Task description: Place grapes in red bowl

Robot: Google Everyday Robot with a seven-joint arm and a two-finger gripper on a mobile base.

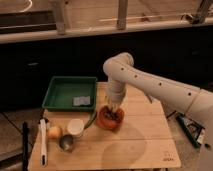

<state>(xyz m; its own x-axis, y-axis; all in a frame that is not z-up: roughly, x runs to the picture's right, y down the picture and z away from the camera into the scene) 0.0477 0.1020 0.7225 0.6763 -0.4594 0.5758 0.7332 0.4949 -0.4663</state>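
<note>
hand [113,107]: right over the red bowl [104,121], centre of frame — its grip is starting to open.
grapes [114,115]: dark cluster inside the bowl, beneath the hand.
</note>
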